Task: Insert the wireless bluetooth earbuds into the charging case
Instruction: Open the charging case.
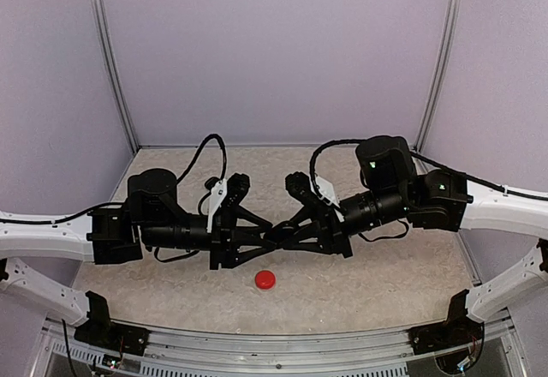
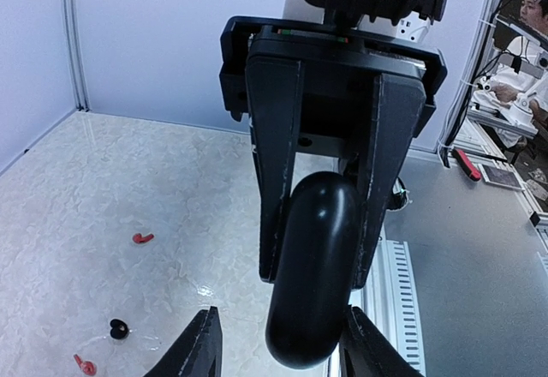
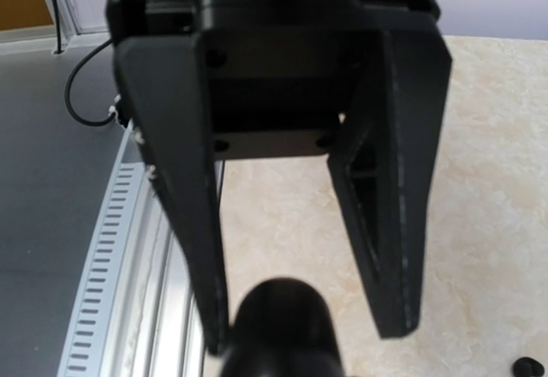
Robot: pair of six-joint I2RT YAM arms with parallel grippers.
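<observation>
My right gripper (image 2: 317,276) is shut on a black pebble-shaped charging case (image 2: 313,308) and holds it in the air, its lid closed. My left gripper (image 2: 282,350) is open, with its fingertips on either side of the case's free end. The two grippers meet tip to tip at mid-table (image 1: 278,233). In the right wrist view the case (image 3: 282,330) sits low between the left gripper's spread fingers (image 3: 390,248). Two red earbuds (image 2: 142,238) (image 2: 84,365) and a black earbud (image 2: 119,329) lie on the table. A small black piece (image 3: 527,366) lies at the frame edge.
A closed red case (image 1: 265,279) lies on the table just in front of the grippers. A slotted metal rail (image 2: 390,308) runs along the table's near edge. Purple walls (image 1: 274,51) enclose the back and sides.
</observation>
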